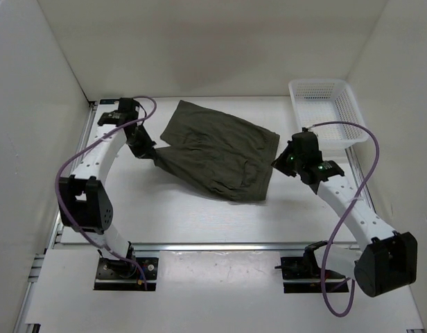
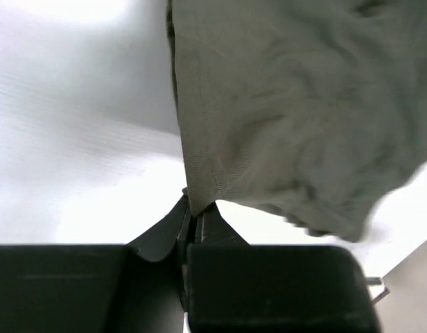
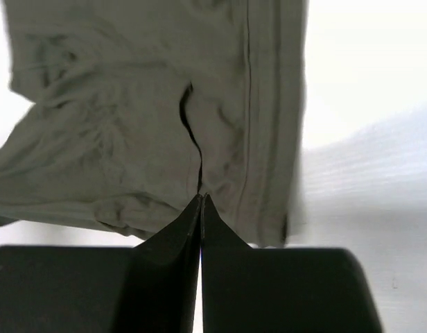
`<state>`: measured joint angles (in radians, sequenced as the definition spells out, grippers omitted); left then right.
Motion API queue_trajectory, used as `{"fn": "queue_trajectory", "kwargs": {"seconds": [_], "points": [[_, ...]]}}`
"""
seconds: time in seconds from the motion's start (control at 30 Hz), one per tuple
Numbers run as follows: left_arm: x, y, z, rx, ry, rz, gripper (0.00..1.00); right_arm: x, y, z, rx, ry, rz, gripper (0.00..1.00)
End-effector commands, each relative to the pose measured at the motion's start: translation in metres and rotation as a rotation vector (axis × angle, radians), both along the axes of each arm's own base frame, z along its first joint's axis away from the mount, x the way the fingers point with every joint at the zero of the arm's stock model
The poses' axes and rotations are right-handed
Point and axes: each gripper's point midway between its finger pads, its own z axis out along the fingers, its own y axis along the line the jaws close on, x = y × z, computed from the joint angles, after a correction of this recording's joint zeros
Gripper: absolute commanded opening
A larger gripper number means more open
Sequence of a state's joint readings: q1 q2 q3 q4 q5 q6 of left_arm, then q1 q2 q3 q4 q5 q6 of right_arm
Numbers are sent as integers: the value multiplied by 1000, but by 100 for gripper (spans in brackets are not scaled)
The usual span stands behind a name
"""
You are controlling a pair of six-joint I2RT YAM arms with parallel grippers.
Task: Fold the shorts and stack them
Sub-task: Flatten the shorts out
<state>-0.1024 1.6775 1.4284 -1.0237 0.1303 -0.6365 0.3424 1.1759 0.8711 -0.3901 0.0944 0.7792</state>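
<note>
- One pair of shorts (image 1: 217,149), dark olive-green.
- One basket (image 1: 317,84), white plastic mesh.
- Two robot arms: left arm (image 1: 96,156) and right arm (image 1: 355,211).
- Two two-finger grippers, one per arm: left gripper (image 1: 157,154) and right gripper (image 1: 277,163).
- Two purple cables (image 1: 373,166), one looped along each arm.
- One white table (image 1: 199,222).

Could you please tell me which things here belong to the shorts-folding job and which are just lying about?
Job: shorts; left gripper and right gripper, the left shut on their edge, the right shut but empty.
Lying about: white basket, far right, apart from the shorts.
</note>
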Motion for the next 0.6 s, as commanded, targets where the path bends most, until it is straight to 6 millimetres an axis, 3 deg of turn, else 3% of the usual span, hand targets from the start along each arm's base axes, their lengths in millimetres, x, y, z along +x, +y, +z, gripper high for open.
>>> {"fn": "queue_trajectory", "kwargs": {"seconds": [0.0, 0.03, 0.13, 0.17, 0.2, 0.23, 0.27, 0.33, 0.37, 0.43, 0.47, 0.53, 0.57], "points": [[-5, 14, 65, 63, -132, 12, 10, -5, -12, 31, -61, -67, 15, 0], [-8, 16, 75, 73, -144, 18, 10, -6, -13, 49, -53, -112, 19, 0], [-11, 23, 104, 95, -242, 28, 10, -15, -12, 68, -54, -124, 56, 0], [-13, 23, 108, 94, -254, 29, 10, -21, -11, 64, -57, -98, 76, 1], [-14, 23, 112, 93, -265, 29, 10, -29, -8, 58, -41, -57, 93, 7], [-19, 21, 105, 83, -246, 22, 10, -34, 0, 55, -2, -34, 118, 20], [-22, 20, 100, 76, -229, 17, 10, -48, 11, 36, 39, 18, 161, 26], [-24, 20, 90, 77, -218, 17, 10, -64, 49, 28, 228, 62, 241, 44], [-31, 21, 77, 82, -177, 15, 10, -87, 64, -3, 269, 144, 284, 54], [-34, 21, 67, 84, -155, 13, 10, -94, 88, -19, 374, 197, 284, 62], [-34, 21, 64, 84, -154, 13, 10, -111, 100, -34, 375, 245, 319, 66], [-36, 22, 60, 89, -143, 4, 10, -119, 112, -45, 351, 277, 326, 70], [-36, 23, 59, 97, -143, 8, 10, -132, 124, -46, 323, 275, 377, 78]]}}
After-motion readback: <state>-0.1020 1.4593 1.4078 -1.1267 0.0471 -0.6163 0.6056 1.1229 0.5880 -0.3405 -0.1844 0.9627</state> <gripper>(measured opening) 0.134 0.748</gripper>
